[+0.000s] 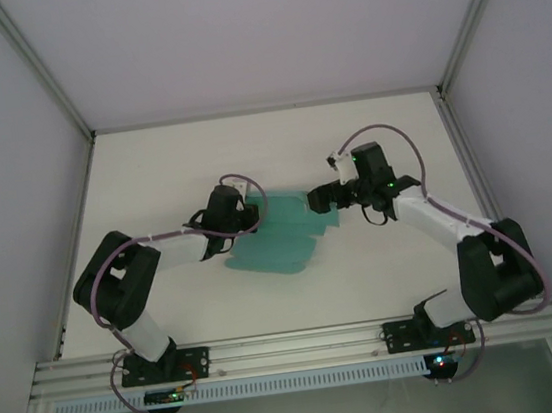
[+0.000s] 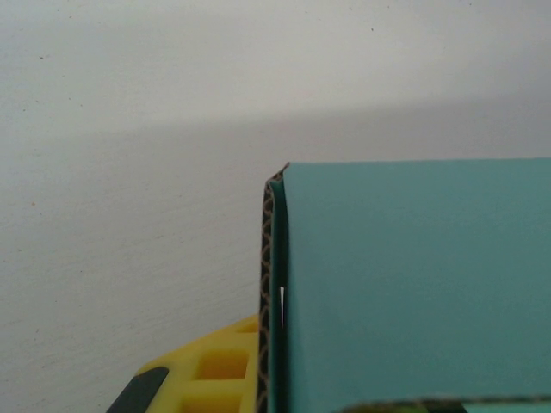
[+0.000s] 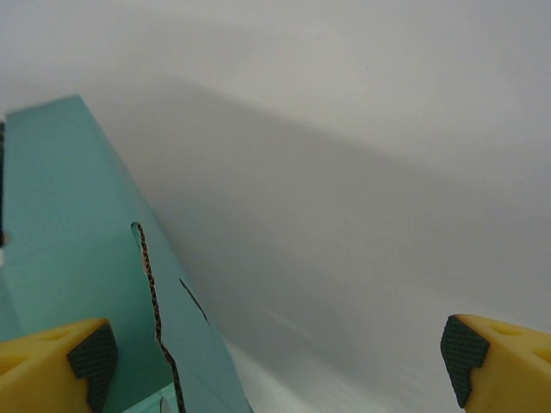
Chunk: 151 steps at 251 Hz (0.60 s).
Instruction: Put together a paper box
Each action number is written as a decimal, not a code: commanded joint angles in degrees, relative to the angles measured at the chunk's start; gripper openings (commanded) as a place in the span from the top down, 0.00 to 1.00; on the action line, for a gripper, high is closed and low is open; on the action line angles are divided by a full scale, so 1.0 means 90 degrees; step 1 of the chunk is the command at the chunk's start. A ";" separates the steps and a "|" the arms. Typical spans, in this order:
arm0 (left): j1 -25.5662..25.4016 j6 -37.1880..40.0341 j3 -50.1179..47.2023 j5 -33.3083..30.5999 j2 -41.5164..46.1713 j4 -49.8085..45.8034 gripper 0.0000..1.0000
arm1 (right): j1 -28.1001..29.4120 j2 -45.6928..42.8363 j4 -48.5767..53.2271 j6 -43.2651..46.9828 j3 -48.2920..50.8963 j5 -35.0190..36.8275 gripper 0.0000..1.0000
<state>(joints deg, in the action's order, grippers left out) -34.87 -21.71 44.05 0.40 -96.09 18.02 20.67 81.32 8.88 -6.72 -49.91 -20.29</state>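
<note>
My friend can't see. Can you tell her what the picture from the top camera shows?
A flat teal cardboard sheet lies on a white table between two black-and-white robot arms. The left gripper sits over the sheet's left edge, and the right gripper reaches its right end.

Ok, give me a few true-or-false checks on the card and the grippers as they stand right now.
1. The right gripper is open. True.
2. The paper box is red. False: it is teal.
3. The paper box is a finished, closed box. False: it lies spread out low on the table, not closed up.
4. The paper box lies between the two arms. True.
5. In the left wrist view, its cut edge shows a corrugated core. True.
</note>
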 commanded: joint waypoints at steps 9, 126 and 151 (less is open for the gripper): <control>-0.0031 -0.0075 0.0217 0.0085 -0.0024 -0.0182 1.00 | 0.0326 0.0291 -0.0137 0.0294 -0.0208 -0.0180 0.01; -0.0183 -0.0063 0.0213 -0.0196 0.0066 -0.0317 1.00 | 0.0907 0.0303 -0.1889 -0.0934 0.0236 0.2976 0.01; -0.0185 -0.0151 0.0217 -0.0349 0.0120 -0.0404 1.00 | 0.0917 -0.0361 -0.1162 -0.0933 0.0545 0.2756 0.01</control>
<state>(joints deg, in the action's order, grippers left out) -35.79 -22.59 44.84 -1.85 -96.12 17.17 29.30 84.90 -4.05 -12.64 -47.68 0.08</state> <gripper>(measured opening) 0.097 0.993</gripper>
